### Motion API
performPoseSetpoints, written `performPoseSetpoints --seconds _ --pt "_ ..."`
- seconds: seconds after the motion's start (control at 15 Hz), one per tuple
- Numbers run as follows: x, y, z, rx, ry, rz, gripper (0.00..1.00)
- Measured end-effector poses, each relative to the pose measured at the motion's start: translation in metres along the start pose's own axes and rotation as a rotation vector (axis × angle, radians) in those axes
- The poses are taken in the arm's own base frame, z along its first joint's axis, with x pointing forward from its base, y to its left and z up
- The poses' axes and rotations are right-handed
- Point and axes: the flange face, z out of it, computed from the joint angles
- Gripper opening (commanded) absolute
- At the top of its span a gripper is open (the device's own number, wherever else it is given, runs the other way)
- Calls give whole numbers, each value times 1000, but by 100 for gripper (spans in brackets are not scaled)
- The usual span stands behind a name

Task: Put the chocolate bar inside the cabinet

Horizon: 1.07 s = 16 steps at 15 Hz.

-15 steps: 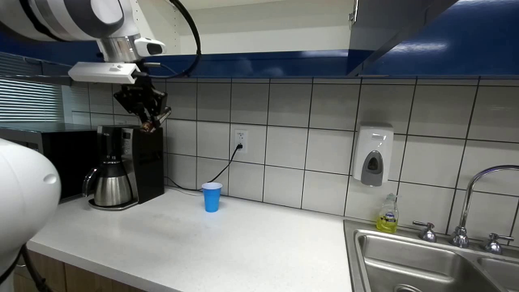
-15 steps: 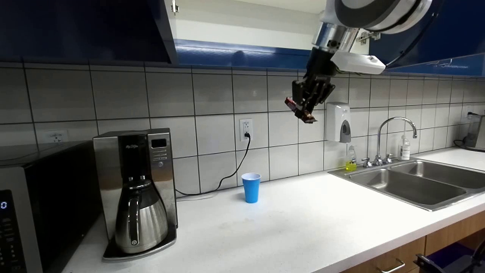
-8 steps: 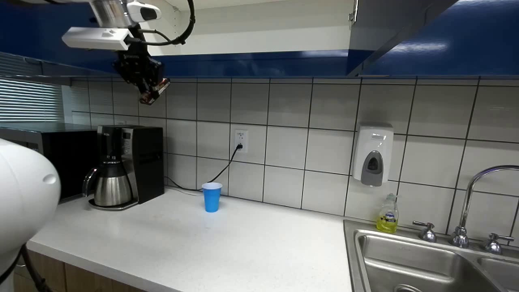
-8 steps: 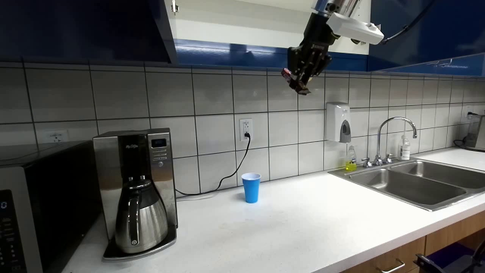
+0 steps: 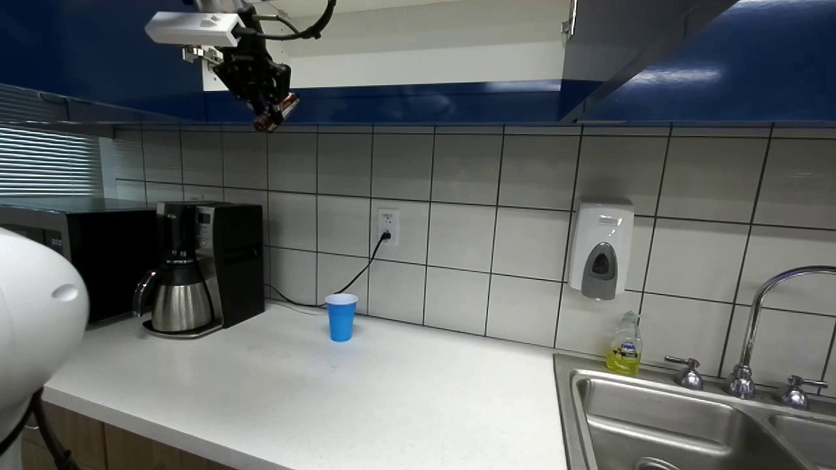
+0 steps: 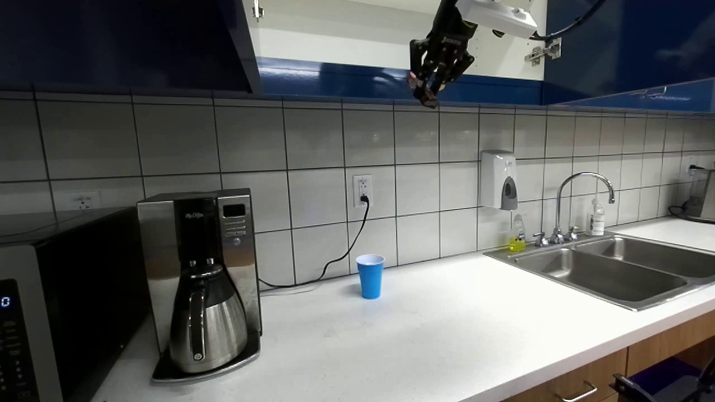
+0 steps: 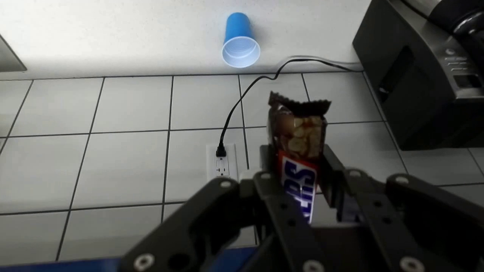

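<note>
My gripper [image 5: 271, 104] is shut on the chocolate bar [image 5: 282, 112], a dark brown wrapper with a red and blue label. In the wrist view the bar [image 7: 298, 138] sits between both fingertips [image 7: 297, 158], its crimped end pointing away from the gripper. An exterior view also shows the gripper [image 6: 434, 78] tilted downward with the bar [image 6: 420, 92] at its tip. The cabinet [image 5: 424, 104] is open, with a white interior and glossy blue lower rail; it also shows in an exterior view [image 6: 329, 76]. The bar appears at about the rail's height, outside the opening.
A blue cup [image 5: 341, 318] stands on the white counter [image 5: 392, 405]. A coffee maker [image 6: 201, 285] and a microwave [image 6: 67, 301] stand beside it. Open cabinet doors [image 6: 614, 50] flank the opening. A soap dispenser [image 5: 601, 248] hangs above the sink [image 5: 659, 418].
My gripper has risen with the bar from well below the cabinet to about its lower rail. Lately it also shifts sideways toward the middle of the opening. The cup has not moved.
</note>
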Motion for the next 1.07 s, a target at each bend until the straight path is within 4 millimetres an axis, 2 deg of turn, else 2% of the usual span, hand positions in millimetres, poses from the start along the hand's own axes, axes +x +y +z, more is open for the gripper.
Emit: performPoseSetpoints --seconds 0.33,1.07 --pt "39 0 -5 7 20 34 8" --pt "77 -5 -49 20 67 78 8"
